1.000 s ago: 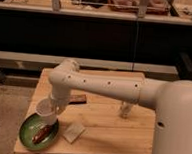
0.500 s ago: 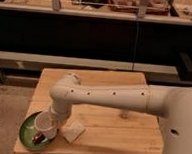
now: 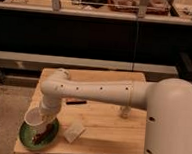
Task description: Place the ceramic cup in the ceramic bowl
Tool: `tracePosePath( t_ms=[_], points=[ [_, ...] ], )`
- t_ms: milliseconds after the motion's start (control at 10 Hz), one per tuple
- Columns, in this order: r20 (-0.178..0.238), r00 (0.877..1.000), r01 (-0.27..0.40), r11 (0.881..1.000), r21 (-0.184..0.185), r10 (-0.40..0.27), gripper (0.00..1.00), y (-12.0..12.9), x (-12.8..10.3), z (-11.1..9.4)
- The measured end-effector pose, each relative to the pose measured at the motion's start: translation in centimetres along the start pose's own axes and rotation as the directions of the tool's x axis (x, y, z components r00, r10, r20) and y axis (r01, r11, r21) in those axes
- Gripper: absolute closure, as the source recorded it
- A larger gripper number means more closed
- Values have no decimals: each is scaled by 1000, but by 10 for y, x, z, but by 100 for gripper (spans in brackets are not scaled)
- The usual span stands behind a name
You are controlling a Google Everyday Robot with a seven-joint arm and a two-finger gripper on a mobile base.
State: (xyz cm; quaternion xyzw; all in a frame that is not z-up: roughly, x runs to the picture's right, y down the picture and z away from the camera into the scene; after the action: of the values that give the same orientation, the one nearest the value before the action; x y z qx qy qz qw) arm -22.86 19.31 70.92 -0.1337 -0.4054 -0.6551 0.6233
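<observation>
Camera view: the white arm reaches from the right across the wooden worktop [image 3: 106, 125] and bends down at its front left corner. There the claw [image 3: 45, 118] sits low over the ceramic bowl [image 3: 30, 139], a shallow green dish with a darker rim lying near the worktop's edge. The ceramic cup [image 3: 34, 117] is at the claw, tipped so its wide white mouth faces left and towards the camera, and it hangs above the bowl's back half; whether its base touches the dish I cannot tell. The claw's fingers are hidden behind the cup and wrist, so I cannot tell how they stand, though the tipped cup looks carried by it. Something dark brown [image 3: 47, 134] lies inside the bowl on its right side. Just right of the bowl is a flat pale square pad [image 3: 74, 132], and farther right a small white bottle-like figure [image 3: 123, 112] stands behind the arm.

The step in hand seems to be the set-down. To do it well, I would level the cup first, lower it onto the bare green part left of the brown thing, and release only once the base rests, since a tipped cup on a shallow dish could roll off the nearby edge.
</observation>
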Motion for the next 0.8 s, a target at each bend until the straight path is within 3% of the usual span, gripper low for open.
tracePosePath(
  t_ms=[600,800],
  points=[
    [-14,999,44,999,-3,-44,100,-15,18,25],
    [-5,997,80,996,-28,-80,95,-18,18,34]
  ],
)
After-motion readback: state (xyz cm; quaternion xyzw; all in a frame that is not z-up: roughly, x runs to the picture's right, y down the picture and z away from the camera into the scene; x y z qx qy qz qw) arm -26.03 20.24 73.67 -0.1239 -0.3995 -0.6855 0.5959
